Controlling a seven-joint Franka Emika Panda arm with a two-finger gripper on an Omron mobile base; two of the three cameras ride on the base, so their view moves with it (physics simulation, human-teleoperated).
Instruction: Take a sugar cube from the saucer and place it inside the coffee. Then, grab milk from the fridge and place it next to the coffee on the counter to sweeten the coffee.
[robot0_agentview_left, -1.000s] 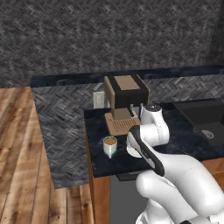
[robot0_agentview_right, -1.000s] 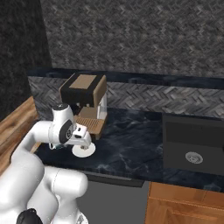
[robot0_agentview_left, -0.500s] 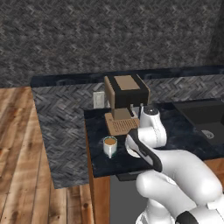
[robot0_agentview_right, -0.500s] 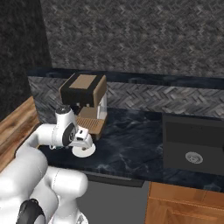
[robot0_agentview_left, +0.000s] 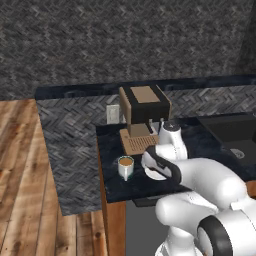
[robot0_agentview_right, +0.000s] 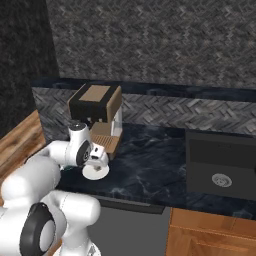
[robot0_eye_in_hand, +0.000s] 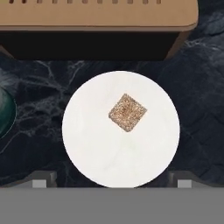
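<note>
Since a second ago the arm has swung lower over the saucer (robot0_eye_in_hand: 87, 148), its white wrist now hiding part of the plate in the left base view, while the base cameras have not shifted. The jaws stay released, spread wide to either side of the saucer's near rim in the hand view, grasping nothing. The sugar cube (robot0_eye_in_hand: 127, 112) lies unmoved on the saucer, a little past its middle, corner toward the camera.

Left of the saucer on the bench (robot0_agentview_left: 112, 187) stands the coffee (robot0_agentview_left: 125, 167), just beside the plate. Behind the saucer sits the brown-and-black coffee machine (robot0_agentview_left: 144, 111). Well to the right of the saucer a dark sink (robot0_agentview_right: 219, 167) is let into the bench. A grey herringbone wall (robot0_agentview_right: 165, 42) rises behind, and a wooden floor (robot0_agentview_left: 27, 170) spreads left of the bench.
</note>
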